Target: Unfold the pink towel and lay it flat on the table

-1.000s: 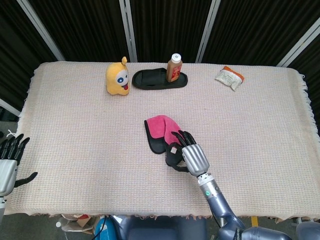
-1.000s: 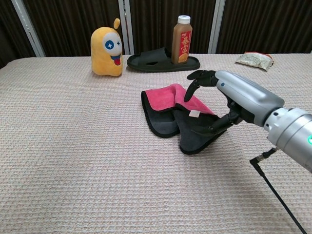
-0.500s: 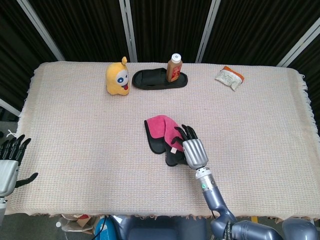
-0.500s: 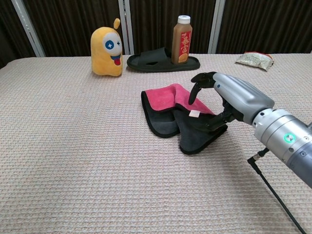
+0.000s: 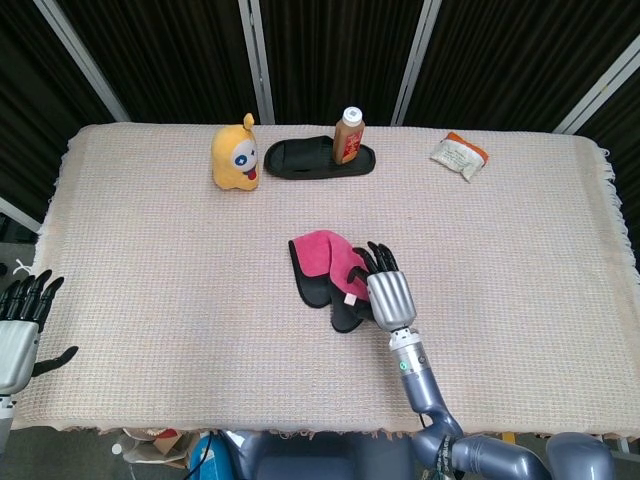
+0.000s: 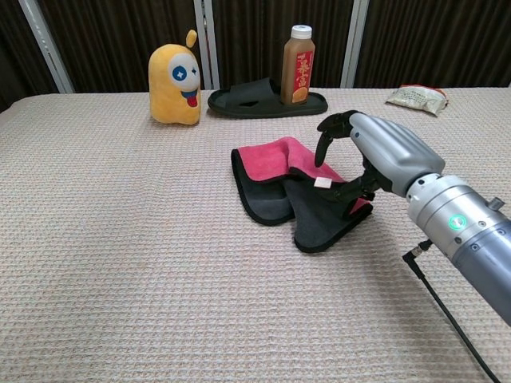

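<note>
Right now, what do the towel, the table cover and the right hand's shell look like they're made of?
Pink towel: soft matte cloth, pink face and black backing, folding limply.
Table cover: beige woven fabric, waffle-like grid, fringed edge in the head view.
Right hand: smooth silver-grey shell with slight sheen, probably plastic or metal; dark fingers.

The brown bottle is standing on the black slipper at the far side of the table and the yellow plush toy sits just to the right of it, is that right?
Not quite. The yellow plush toy sits to the left of the black slipper, not the right, as the head view shows. The brown bottle does stand on the slipper.
</note>
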